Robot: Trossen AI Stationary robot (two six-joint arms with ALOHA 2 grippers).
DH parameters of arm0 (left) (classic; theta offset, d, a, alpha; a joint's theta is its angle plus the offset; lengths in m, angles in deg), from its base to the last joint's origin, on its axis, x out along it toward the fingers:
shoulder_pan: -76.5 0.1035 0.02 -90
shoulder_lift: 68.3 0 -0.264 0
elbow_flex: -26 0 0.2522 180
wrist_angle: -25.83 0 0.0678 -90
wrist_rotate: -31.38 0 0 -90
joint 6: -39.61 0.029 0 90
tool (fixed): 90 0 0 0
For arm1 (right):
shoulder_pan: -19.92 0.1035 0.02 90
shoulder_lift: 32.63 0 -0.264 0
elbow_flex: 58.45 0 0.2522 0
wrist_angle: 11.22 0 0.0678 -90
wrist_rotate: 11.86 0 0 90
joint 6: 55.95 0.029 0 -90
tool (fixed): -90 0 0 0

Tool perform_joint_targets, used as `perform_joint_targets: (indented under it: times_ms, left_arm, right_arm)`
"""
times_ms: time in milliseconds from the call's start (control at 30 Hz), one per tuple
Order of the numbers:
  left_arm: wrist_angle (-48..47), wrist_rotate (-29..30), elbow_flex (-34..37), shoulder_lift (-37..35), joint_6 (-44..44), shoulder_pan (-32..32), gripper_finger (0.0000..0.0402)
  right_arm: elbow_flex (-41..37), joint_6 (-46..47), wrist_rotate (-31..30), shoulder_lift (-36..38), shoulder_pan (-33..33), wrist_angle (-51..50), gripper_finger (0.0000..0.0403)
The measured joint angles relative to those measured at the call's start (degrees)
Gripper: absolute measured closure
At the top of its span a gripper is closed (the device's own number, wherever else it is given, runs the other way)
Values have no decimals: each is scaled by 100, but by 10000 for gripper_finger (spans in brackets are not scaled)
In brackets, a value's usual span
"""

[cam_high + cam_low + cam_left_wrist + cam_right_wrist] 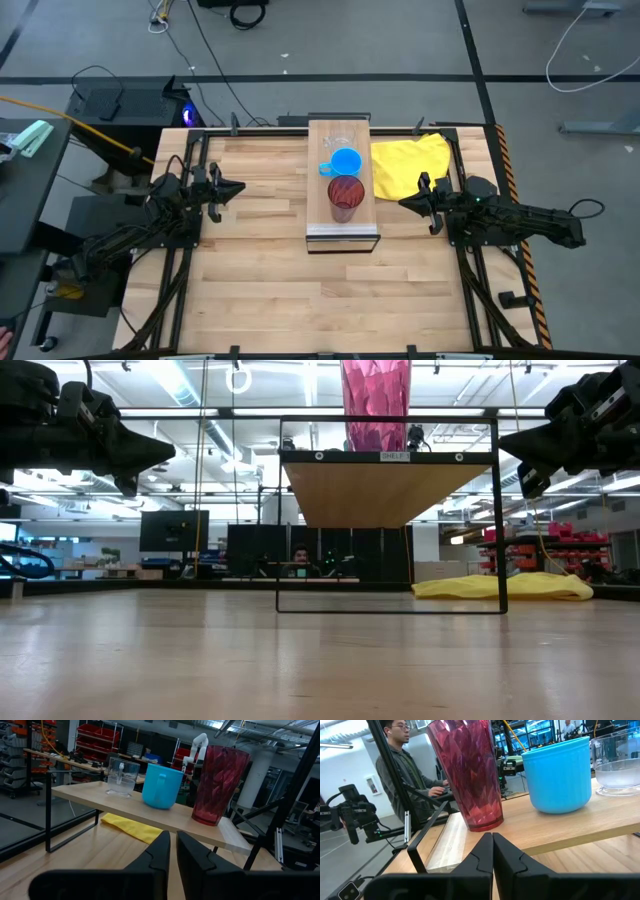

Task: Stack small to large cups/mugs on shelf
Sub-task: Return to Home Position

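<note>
1. On the shelf between my arms, all three vessels stand upright in one row. The clear glass cup is at the far end, the blue mug in the middle, and the red tumbler nearest the dark-framed front end. Small to large, side by side, not nested.
2. Mug is just beside tumbler, with a gap between them in my left wrist view. Its handle points toward my left side.
3. My left claw hangs over the tabletop left of the shelf, well apart from it. Fingers drawn together bar a thin slit, gripping nothing.
4. My right claw mirrors it on the right, near the yellow cloth. Fingers pressed together, empty.
5. Both claws point inward but stay clear of the shelf. I judge this a parked pose, kept off so nothing gets bumped.
6. Placement looks finished; only settling the arms at rest remains. Low risk, though the tall tumbler would tip first if clipped.
</note>
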Motion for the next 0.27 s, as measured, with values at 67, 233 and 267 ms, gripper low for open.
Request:
perform_joint_targets:
  times_ms: [67,233,267]
  left_arm:
    - [-1,-1,0,0,0,0,365]
    - [1,0,0,0,0,0,371]
    - [0,-1,0,0,0,0,372]
  right_arm:
    - [0,0,2,0,0,-2,395]
    - [0,0,-1,0,-2,1,395]
    - [0,0,-1,0,0,0,395]
